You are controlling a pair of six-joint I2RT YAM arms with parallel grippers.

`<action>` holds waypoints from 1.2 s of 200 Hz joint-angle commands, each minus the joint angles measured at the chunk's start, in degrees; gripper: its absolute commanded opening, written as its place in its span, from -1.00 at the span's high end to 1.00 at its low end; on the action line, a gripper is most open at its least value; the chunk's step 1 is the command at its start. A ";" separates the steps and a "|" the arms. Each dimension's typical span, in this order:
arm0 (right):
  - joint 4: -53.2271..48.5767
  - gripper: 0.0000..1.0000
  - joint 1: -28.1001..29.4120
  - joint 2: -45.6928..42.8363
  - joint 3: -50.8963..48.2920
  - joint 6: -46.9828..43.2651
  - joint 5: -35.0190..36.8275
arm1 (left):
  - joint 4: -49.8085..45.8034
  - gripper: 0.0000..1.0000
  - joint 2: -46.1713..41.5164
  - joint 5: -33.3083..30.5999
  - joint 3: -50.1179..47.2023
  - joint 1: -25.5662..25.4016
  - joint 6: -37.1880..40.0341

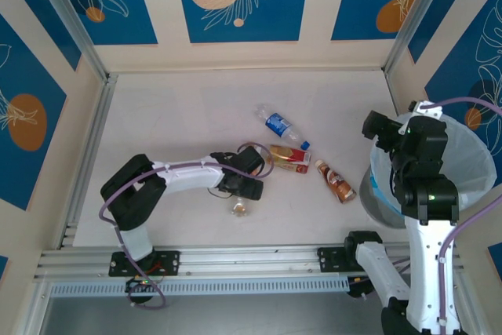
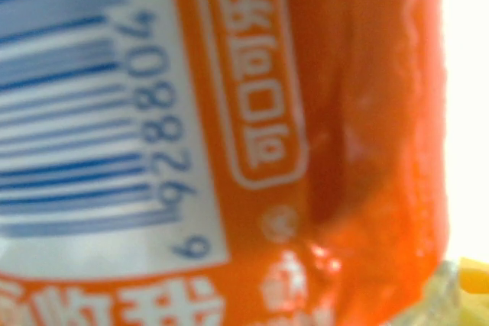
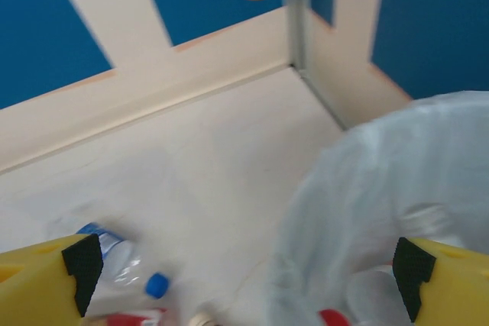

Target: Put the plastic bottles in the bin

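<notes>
An orange-and-red-labelled bottle (image 1: 290, 158) lies mid-table. My left gripper (image 1: 257, 164) is at its left end. In the left wrist view the orange label and barcode (image 2: 252, 143) of another bottle sit pressed close to the lens, and my fingers are hidden. A clear bottle with a blue label (image 1: 281, 125) lies behind it, and a brown bottle (image 1: 336, 181) to its right. The bag-lined bin (image 1: 471, 154) stands at the far right. My right gripper (image 3: 248, 265) hangs open and empty over the bin's left rim (image 3: 397, 188). A clear bottle with a red cap (image 3: 334, 317) lies inside.
A small clear bottle (image 1: 239, 208) lies just in front of my left wrist. Blue and cream wall panels close the table on three sides, with metal posts (image 1: 74, 25) at the back corners. An aluminium rail (image 1: 251, 256) runs along the near edge.
</notes>
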 commanded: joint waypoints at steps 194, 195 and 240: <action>12.89 -0.99 8.84 -0.05 -8.86 3.64 -21.39 | 8.76 0.11 -9.96 -1.52 -4.29 0.06 12.08; 12.93 -0.99 8.81 -0.03 -8.86 3.70 -21.62 | 8.80 0.11 -10.05 -1.45 -4.27 0.07 12.21; 8.99 -0.99 8.93 0.98 -6.21 2.07 -22.89 | 11.28 0.13 -15.20 0.11 -4.17 2.00 17.36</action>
